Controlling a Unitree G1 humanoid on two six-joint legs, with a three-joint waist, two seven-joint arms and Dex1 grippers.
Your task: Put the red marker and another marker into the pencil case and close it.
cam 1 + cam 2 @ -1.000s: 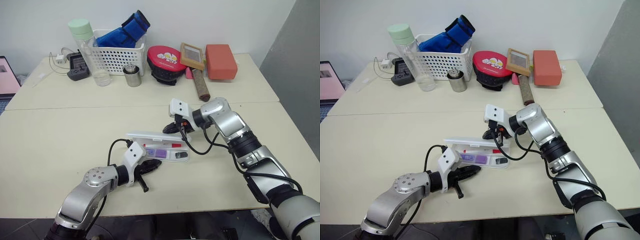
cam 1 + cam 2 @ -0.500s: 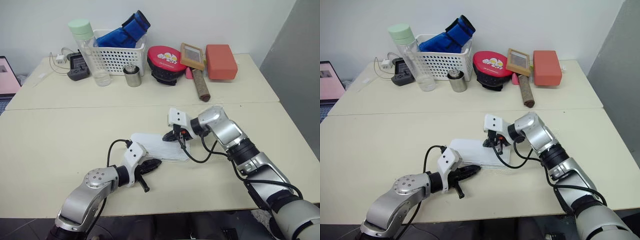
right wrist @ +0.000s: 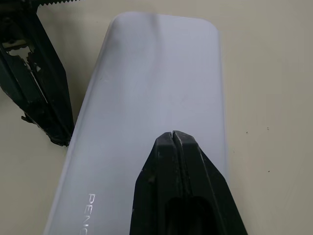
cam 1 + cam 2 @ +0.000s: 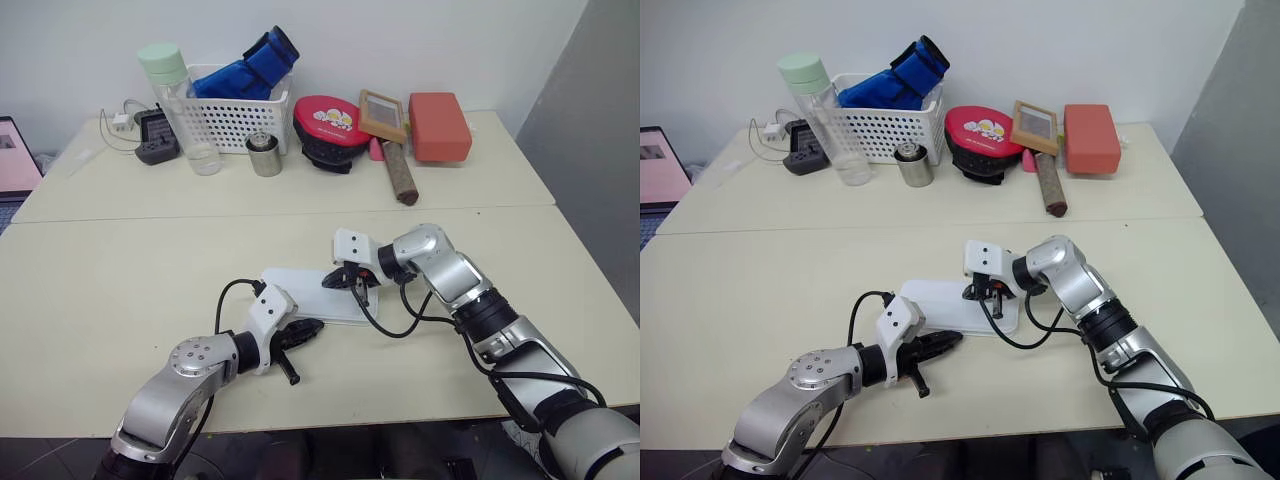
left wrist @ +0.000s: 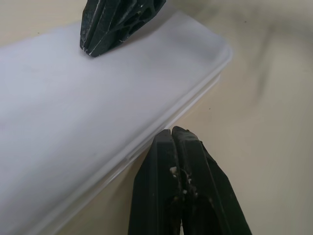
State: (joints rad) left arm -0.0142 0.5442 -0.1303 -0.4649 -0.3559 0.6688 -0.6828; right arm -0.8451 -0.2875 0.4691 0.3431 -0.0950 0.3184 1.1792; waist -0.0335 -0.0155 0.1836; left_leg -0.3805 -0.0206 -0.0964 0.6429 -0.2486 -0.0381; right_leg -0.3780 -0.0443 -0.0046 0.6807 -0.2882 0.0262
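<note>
Right wrist view shows the right tool (image 3: 173, 139), its two black fingers pressed together and gripping nothing, resting on the flat white lid of the pencil case (image 3: 156, 98), which now lies shut on the bench (image 4: 120, 260). A second ago the lid stood raised on its hinge, with the red marker and the lavender highlighter lying visible in the tray; half a second ago it was already folding down under the right tool, and now it lies flat, hiding both pens. By my reading the markers are inside and the closing step is all but finished, though whether the latch has caught cannot be told. Left tool (image 4: 300, 330), likewise closed and empty, still sits against the case's near edge just as it did a second ago, apparently bracing it. Behind, the white mesh basket (image 4: 235, 115) and the other clutter are unchanged.
</note>
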